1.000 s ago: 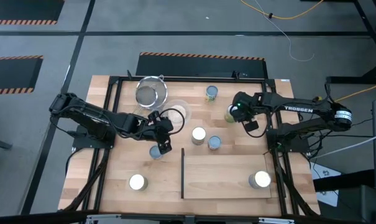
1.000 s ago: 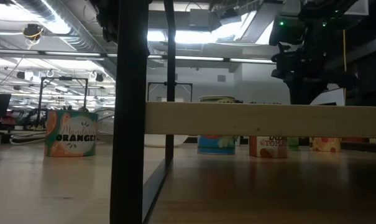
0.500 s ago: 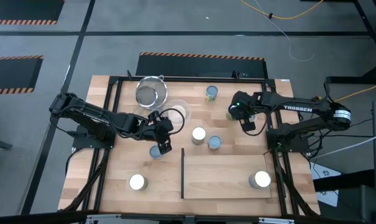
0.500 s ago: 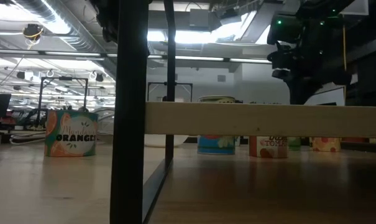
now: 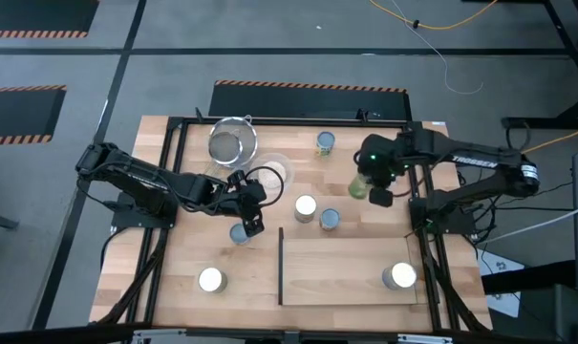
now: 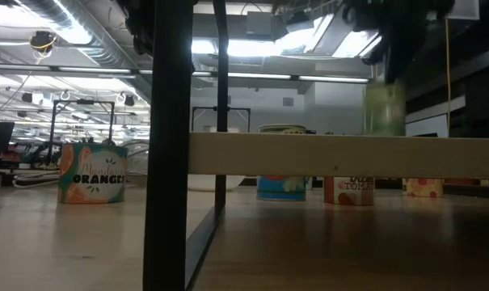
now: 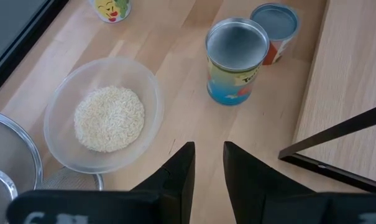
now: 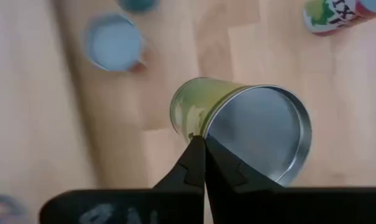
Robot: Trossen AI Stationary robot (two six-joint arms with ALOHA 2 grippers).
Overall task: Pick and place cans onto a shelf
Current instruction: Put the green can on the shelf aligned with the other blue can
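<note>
The green-labelled can [image 8: 237, 127] is up off the table right now, pinched by its rim in the right gripper [image 8: 203, 158], fingers clamped tight together on the thin metal edge. In the low view the can [image 6: 384, 107] hangs above the level of the shelf board, a bit blurred, so I'd guess it's swinging. From above it sits at [image 5: 359, 182], over the tabletop just past the far edge of the shelf [image 5: 351, 272].

The shelf itself has one silver-topped can [image 5: 399, 275] on it, near the right end. Others are loose on the table: a white-topped one [image 5: 306, 205] and a blue-topped one [image 5: 331, 219] side by side just off the shelf's far edge, one with a yellow label [image 5: 325, 143] near the back, and one [image 5: 210, 279] at the front left.

The left gripper [image 5: 251, 222] hangs high near a can [image 5: 239, 232] beside the shelf's dark upright edge; its fingers [image 7: 178, 177] stand narrowly apart with nothing between them in its own camera. Bowl of rice [image 7: 104, 121] and strainer [image 5: 231, 143] are just sitting there.

My two cents on doing this step well: a rim pinch lets the can tilt, so carry it slow, bring it over a bare stretch of shelf well apart from the can already there, lower until the base is flat on the wood, then let go.
</note>
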